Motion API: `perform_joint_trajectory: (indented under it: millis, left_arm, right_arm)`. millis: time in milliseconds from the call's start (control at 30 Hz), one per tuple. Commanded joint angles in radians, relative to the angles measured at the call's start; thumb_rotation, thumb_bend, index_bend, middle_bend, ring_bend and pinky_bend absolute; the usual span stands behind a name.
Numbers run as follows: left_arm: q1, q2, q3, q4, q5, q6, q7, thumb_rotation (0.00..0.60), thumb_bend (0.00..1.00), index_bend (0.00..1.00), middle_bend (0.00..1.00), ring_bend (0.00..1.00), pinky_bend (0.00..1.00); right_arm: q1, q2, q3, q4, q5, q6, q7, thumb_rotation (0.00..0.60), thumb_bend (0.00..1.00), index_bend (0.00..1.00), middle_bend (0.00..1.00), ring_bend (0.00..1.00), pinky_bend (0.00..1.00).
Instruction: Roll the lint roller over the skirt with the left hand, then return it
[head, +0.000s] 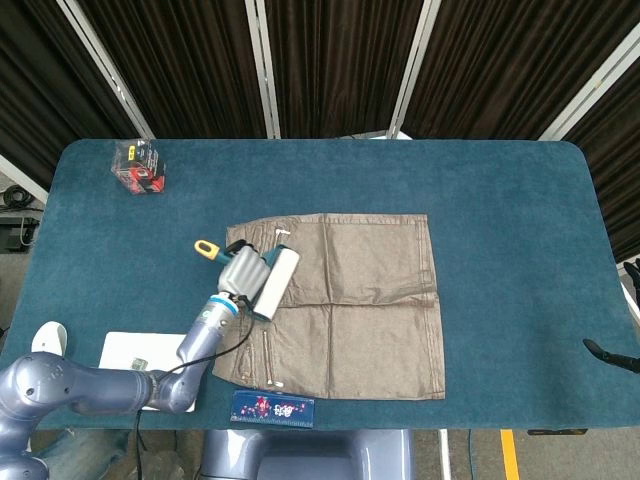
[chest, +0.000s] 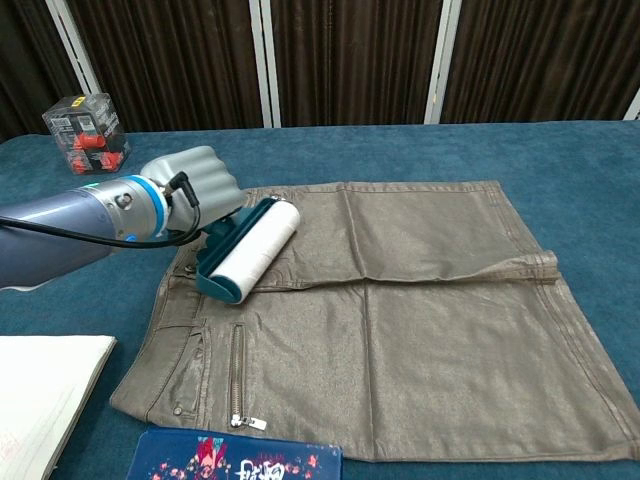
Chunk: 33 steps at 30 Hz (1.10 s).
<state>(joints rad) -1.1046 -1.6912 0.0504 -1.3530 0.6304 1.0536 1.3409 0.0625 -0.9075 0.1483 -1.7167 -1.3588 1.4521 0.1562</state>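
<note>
My left hand (chest: 195, 190) is wrapped around the handle of the roller (chest: 245, 250), fingers curled tight over it, and the white drum sits on the skirt (chest: 420, 300) at its waistband end, close to the skirt's left edge. The drum lies just to the right of my knuckles and a little toward me in the chest view. Its long axis runs from the teal cap near me up and away toward the far side of the table (head: 500, 180), slightly slanted, so it sits roughly along the skirt's width. That matters, I think: to roll, the drum has to travel sideways, across its axis, as it is doing now toward the waistband on the left; to the right a broad stretch of brown fabric lies beyond a fold line crossing the middle. In the head view the handle's yellow tip (head: 204, 248) pokes out beyond my hand (head: 240, 270), off the cloth and over bare table. My forearm reaches in low from the near left corner, wrist nearly level, palm side down on the handle. My right hand (head: 610, 353) shows only as a dark sliver at the table's right edge, well away from the skirt; I cannot tell how its fingers lie.
</note>
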Motion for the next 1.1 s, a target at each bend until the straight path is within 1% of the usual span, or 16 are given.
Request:
perform_joint_trajectory:
  millis: [33,300,367,567,600,633,667,700,733,767,833,867,900,1000,1100]
  left_arm:
    - [0.029,0.031,0.021,0.021,0.004,-0.011,-0.034,0.6,0.63,0.63,0.58,0.42,0.48]
    - [0.11,0.106,0.045,0.074,0.036,-0.038,-0.162,0.6,0.63,0.63,0.58,0.42,0.48]
    - [0.145,0.134,0.05,0.092,0.049,-0.05,-0.228,0.6,0.63,0.63,0.58,0.42,0.48]
    - [0.198,0.146,0.054,0.151,0.105,-0.081,-0.333,0.6,0.63,0.62,0.57,0.42,0.48]
    - [0.204,0.144,0.053,0.159,0.113,-0.084,-0.347,0.6,0.62,0.61,0.55,0.41,0.46]
    - [0.217,0.142,0.048,0.164,0.11,-0.091,-0.369,0.6,0.6,0.6,0.52,0.39,0.45]
    - [0.222,0.142,0.046,0.165,0.11,-0.093,-0.375,0.6,0.53,0.54,0.43,0.35,0.39]
    - [0.227,0.142,0.044,0.167,0.11,-0.092,-0.378,0.6,0.4,0.42,0.3,0.26,0.3]
    - [0.231,0.143,0.043,0.167,0.109,-0.09,-0.38,0.6,0.31,0.33,0.2,0.19,0.24]
    - [0.238,0.145,0.038,0.166,0.11,-0.082,-0.385,0.6,0.17,0.18,0.09,0.09,0.15]
    - [0.258,0.16,0.016,0.145,0.124,-0.052,-0.434,0.6,0.03,0.03,0.0,0.01,0.06]
    - [0.269,0.171,0.005,0.131,0.137,-0.037,-0.464,0.6,0.01,0.0,0.0,0.0,0.03]
    - [0.285,0.19,-0.009,0.108,0.153,-0.014,-0.505,0.6,0.0,0.0,0.0,0.0,0.01]
    - [0.342,0.261,-0.048,0.006,0.204,0.07,-0.632,0.6,0.0,0.0,0.0,0.0,0.0]
    - [0.388,0.319,-0.064,-0.081,0.248,0.132,-0.721,0.6,0.0,0.0,0.0,0.0,0.0]
  right_arm:
    - [0.0,-0.003,-0.002,-0.005,-0.002,0.002,-0.012,0.6,0.0,0.0,0.0,0.0,0.0]
    - [0.002,-0.009,-0.006,-0.016,-0.011,0.006,-0.041,0.6,0.0,0.0,0.0,0.0,0.0]
    - [0.003,-0.011,-0.009,-0.021,-0.016,0.006,-0.052,0.6,0.0,0.0,0.0,0.0,0.0]
    - [0.006,-0.016,-0.013,-0.027,-0.022,0.005,-0.073,0.6,0.0,0.0,0.0,0.0,0.0]
    - [0.006,-0.017,-0.013,-0.029,-0.023,0.006,-0.075,0.6,0.0,0.0,0.0,0.0,0.0]
    - [0.007,-0.018,-0.014,-0.03,-0.025,0.005,-0.079,0.6,0.0,0.0,0.0,0.0,0.0]
    - [0.007,-0.019,-0.014,-0.031,-0.026,0.005,-0.081,0.6,0.0,0.0,0.0,0.0,0.0]
    - [0.007,-0.019,-0.014,-0.033,-0.026,0.006,-0.083,0.6,0.0,0.0,0.0,0.0,0.0]
    - [0.008,-0.019,-0.015,-0.034,-0.027,0.006,-0.085,0.6,0.0,0.0,0.0,0.0,0.0]
    - [0.007,-0.02,-0.016,-0.035,-0.029,0.007,-0.086,0.6,0.0,0.0,0.0,0.0,0.0]
    - [0.007,-0.02,-0.018,-0.037,-0.033,0.007,-0.087,0.6,0.0,0.0,0.0,0.0,0.0]
    - [0.007,-0.02,-0.019,-0.038,-0.034,0.007,-0.086,0.6,0.0,0.0,0.0,0.0,0.0]
    - [0.008,-0.02,-0.02,-0.037,-0.036,0.006,-0.085,0.6,0.0,0.0,0.0,0.0,0.0]
    - [0.007,-0.019,-0.024,-0.037,-0.048,0.008,-0.078,0.6,0.0,0.0,0.0,0.0,0.0]
    - [0.006,-0.018,-0.026,-0.036,-0.058,0.01,-0.07,0.6,0.0,0.0,0.0,0.0,0.0]
